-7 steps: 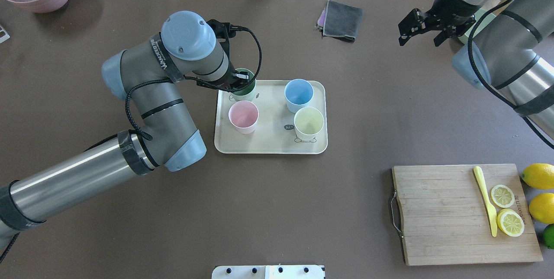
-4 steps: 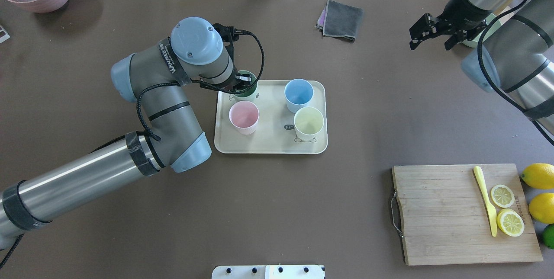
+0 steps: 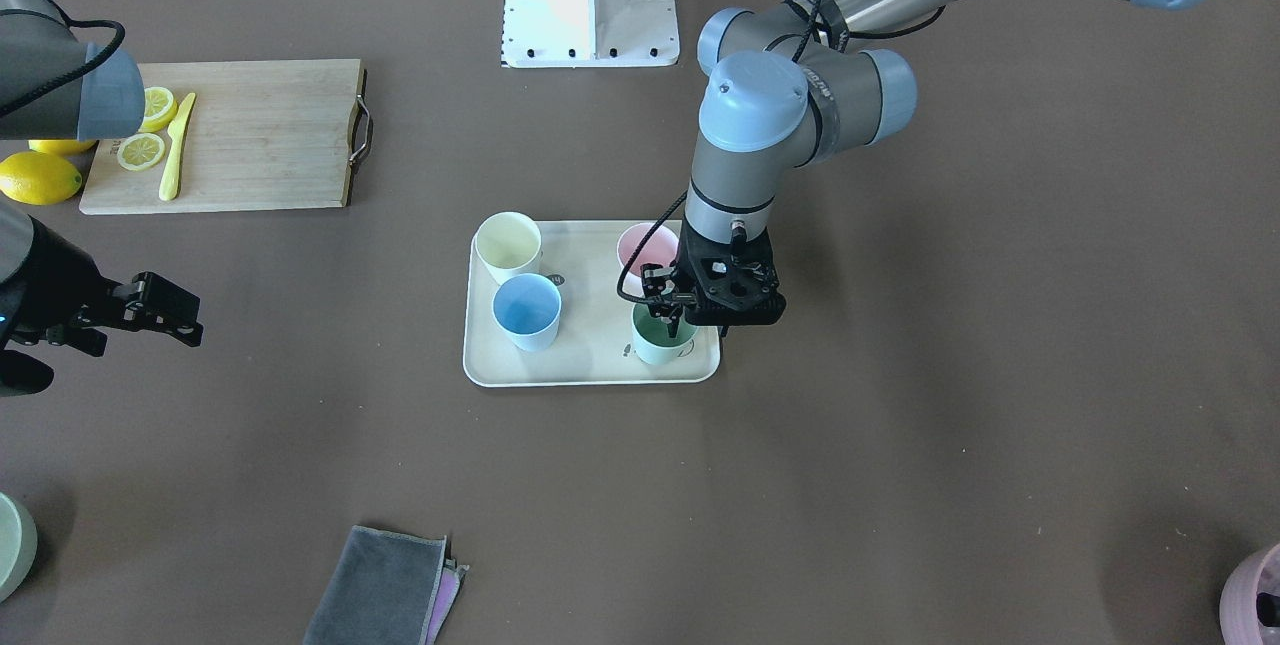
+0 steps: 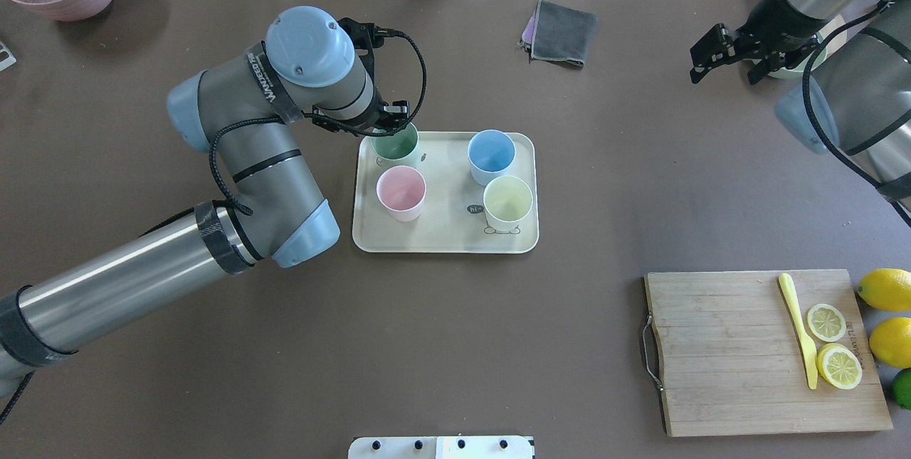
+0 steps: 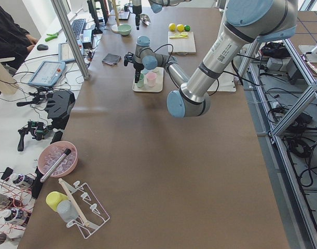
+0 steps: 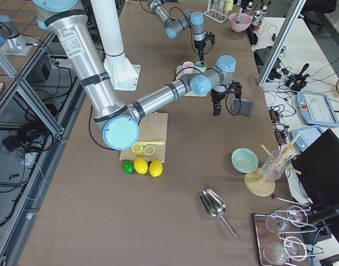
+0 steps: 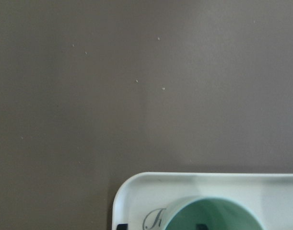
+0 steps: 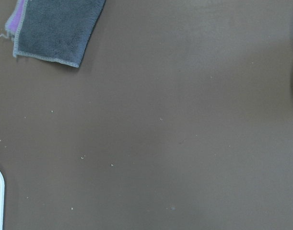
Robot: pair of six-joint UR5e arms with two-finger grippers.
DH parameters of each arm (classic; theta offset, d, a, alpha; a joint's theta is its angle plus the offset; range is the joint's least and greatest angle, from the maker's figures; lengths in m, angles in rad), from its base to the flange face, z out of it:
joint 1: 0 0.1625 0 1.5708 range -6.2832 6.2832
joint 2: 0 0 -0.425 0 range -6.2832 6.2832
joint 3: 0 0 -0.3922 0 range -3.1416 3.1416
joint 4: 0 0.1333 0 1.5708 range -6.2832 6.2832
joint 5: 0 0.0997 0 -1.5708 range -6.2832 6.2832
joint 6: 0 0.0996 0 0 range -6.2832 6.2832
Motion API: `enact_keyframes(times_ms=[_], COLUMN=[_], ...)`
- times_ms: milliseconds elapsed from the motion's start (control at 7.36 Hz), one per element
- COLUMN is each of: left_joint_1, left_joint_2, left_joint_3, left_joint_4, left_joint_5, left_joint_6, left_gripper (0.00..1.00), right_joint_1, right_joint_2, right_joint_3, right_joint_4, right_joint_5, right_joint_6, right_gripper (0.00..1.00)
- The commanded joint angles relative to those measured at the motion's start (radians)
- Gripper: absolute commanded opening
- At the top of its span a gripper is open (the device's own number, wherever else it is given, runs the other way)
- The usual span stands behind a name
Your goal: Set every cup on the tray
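Scene: two robot arms at a brown tabletop; the tray [image 4: 441, 235] lies near the middle of it.
Cups: all four stand upright and apart inside the tray's rim, none touching.
Mint green cup [image 4: 396, 143]: in the tray corner nearest the far edge and the robot's left side.
Pale pink cup [image 4: 400, 192]: just beside it, toward the robot.
Light blue cup [image 4: 491, 156] and pale yellow cup [image 4: 507, 201]: on the tray's other half.
Left gripper [image 3: 678, 323]: hangs straight down over the mint green cup with its fingers apart. One is inside the rim and one outside, neither pressing the wall. That straddle suits a handleless cup, pinched by its wall.
Right gripper [image 4: 724, 69]: fingers spread, holding nothing, near the far right corner, probably parked there to leave the tray free.
Progress: the task looks finished; the left arm only needs to lift clear without tipping the cup.
Cutting board [image 4: 761, 352]: near right corner, not involved.
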Motion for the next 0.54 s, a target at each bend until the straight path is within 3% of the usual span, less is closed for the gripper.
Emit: enact_keyframes(times_ms=[0,136,407], left_joint_1=[-0.147,-0.219,-0.334], left_joint_2=[0.059,0.157,0.364], left_joint_3=[-0.081,-0.173,-0.293], left_joint_4=[0.032,0.034,-0.001], left_joint_5=[-0.134,-0.198,-0.213], left_joint_6=[0.131,0.279,0.347], left_gripper=[0.98,0.98,0.98], right_joint_1=[0.047,0.071,0.146], right_joint_2=[-0.072,-0.123,-0.248], right_joint_3=[0.042,0.061,0.073], right_joint_4=[-0.002,-0.002,0.012], right_joint_5=[0.016,0.028,0.030], right_joint_6=[-0.081,-0.136,-0.304], right_gripper=[1.00,1.00,1.00])
